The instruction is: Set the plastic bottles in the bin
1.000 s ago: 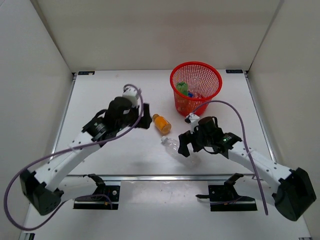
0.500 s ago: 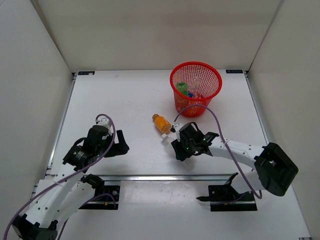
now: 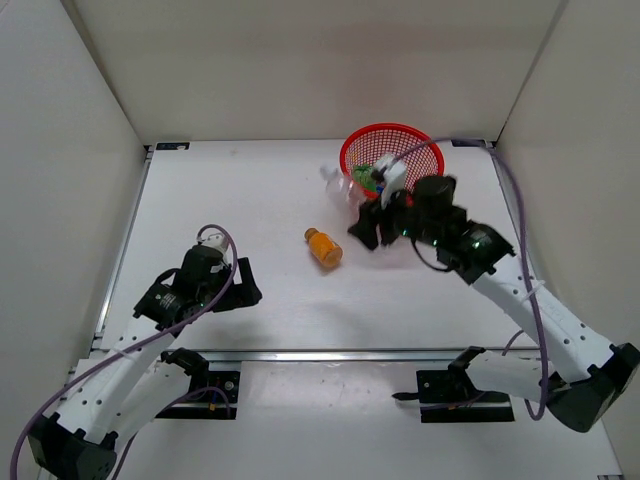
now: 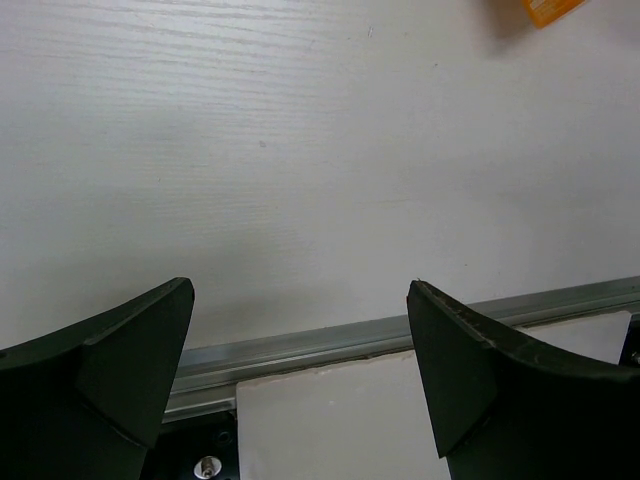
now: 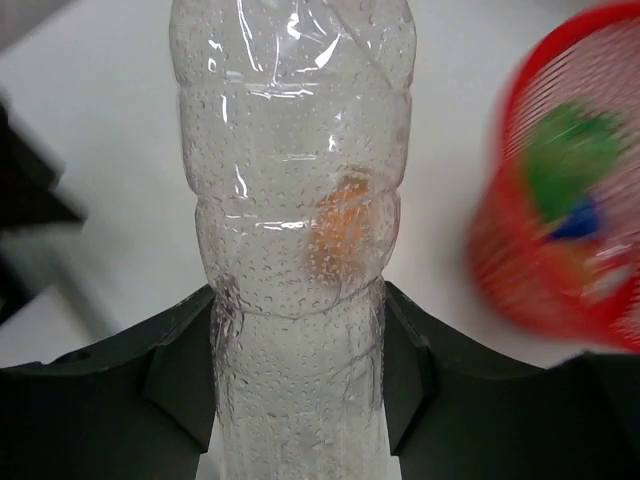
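Note:
My right gripper [image 3: 372, 212] [image 5: 298, 330] is shut on the large plain clear bottle [image 3: 342, 183] [image 5: 295, 180], held in the air just left of the red mesh bin [image 3: 425, 143] [image 5: 560, 250]. The bottle's neck points away from the arm, to the upper left. Inside the bin lie a green bottle [image 3: 362, 175] [image 5: 572, 150] and other bottles. One orange-filled bottle [image 3: 323, 246] lies on the table left of the right gripper; it shows through the clear bottle in the right wrist view. My left gripper [image 3: 240, 285] [image 4: 300, 290] stands open and empty, low at the front left.
White walls close the table on three sides. A metal rail [image 3: 320, 353] [image 4: 330, 345] runs along the front edge, just beyond the left fingertips. The right arm's purple cable [image 3: 500, 185] arcs over the bin's right side.
The right gripper closed on the clear bottle at the table front and carried it up and back to the bin's left rim. The left arm drew back to the front left.

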Tool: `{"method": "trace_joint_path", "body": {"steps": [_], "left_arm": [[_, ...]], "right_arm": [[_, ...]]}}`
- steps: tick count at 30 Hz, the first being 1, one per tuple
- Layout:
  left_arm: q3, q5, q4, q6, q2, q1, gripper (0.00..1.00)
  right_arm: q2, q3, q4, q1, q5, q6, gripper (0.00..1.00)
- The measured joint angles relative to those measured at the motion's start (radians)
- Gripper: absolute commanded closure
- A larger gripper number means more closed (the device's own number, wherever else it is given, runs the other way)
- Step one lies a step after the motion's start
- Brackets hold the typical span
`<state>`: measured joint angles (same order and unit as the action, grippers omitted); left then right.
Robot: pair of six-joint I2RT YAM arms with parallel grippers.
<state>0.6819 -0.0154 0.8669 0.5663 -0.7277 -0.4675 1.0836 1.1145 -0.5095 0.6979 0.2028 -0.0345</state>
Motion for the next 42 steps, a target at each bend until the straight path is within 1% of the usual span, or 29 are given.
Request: {"method": "trace_joint_path", "body": {"steps": [2,4,6,7,9,12,13,14,16,17,18,19,21,23,24,27,30,34,38,42], "left_arm": [[0.0,0.0,-0.011,0.006,-0.013,0.001,0.01],[0.0,-0.002,-0.016,0.014,-0.02,0.001,0.02],[0.0,-0.002,-0.024,0.029,-0.021,0.001,0.01],[-0.001,-0.002,-0.032,0.036,-0.022,0.001,0.02],[-0.002,-0.001,-0.045,0.05,-0.026,0.002,0.01],[-0.002,-0.001,-0.064,0.066,-0.055,0.005,0.01],[-0.002,-0.001,-0.068,0.068,-0.069,0.006,0.02],[-0.002,-0.003,-0.071,0.068,-0.087,0.006,0.01],[-0.002,-0.006,-0.078,0.066,-0.122,0.006,0.01],[-0.002,-0.008,-0.082,0.064,-0.139,0.006,0.01],[0.0,-0.008,-0.086,0.061,-0.157,0.006,0.01],[0.001,-0.008,-0.09,0.058,-0.174,0.006,0.02],[0.004,-0.008,-0.101,0.051,-0.206,0.005,0.01],[0.016,-0.008,-0.112,0.045,-0.239,-0.002,0.02],[0.027,-0.008,-0.118,0.043,-0.258,-0.006,0.01],[0.065,-0.008,-0.147,0.037,-0.307,-0.019,0.01],[0.101,-0.008,-0.181,0.04,-0.35,-0.029,0.01],[0.146,-0.008,-0.235,0.066,-0.433,-0.049,0.01],[0.22,-0.011,-0.293,0.137,-0.574,-0.066,0.02],[0.305,-0.015,-0.38,0.241,-0.721,-0.085,0.01]], "right_arm": [[0.046,0.14,0.051,-0.099,-0.001,0.061,0.7],[0.114,0.269,0.083,-0.213,0.008,0.096,0.67],[0.216,0.397,0.13,-0.322,0.024,0.111,0.67],[0.259,0.439,0.15,-0.361,0.027,0.114,0.65],[0.362,0.506,0.173,-0.426,0.029,0.117,0.65],[0.494,0.531,0.182,-0.476,0.01,0.129,0.62],[0.529,0.527,0.175,-0.483,-0.001,0.137,0.56],[0.56,0.515,0.174,-0.492,-0.011,0.143,0.48],[0.587,0.474,0.164,-0.509,-0.018,0.153,0.41],[0.591,0.458,0.152,-0.515,-0.017,0.158,0.33],[0.591,0.447,0.14,-0.524,-0.016,0.161,0.27],[0.591,0.441,0.136,-0.531,-0.014,0.165,0.26],[0.587,0.436,0.152,-0.536,-0.019,0.175,0.16],[0.567,0.42,0.159,-0.534,-0.035,0.19,0.08],[0.555,0.412,0.159,-0.528,-0.043,0.196,0.06],[0.517,0.404,0.158,-0.496,-0.08,0.224,0.03],[0.471,0.384,0.163,-0.467,-0.121,0.237,0.04],[0.36,0.293,0.168,-0.444,-0.16,0.224,0.04],[0.202,0.16,0.163,-0.446,-0.22,0.168,0.02],[0.054,0.071,0.132,-0.47,-0.252,0.112,0.01]]}}
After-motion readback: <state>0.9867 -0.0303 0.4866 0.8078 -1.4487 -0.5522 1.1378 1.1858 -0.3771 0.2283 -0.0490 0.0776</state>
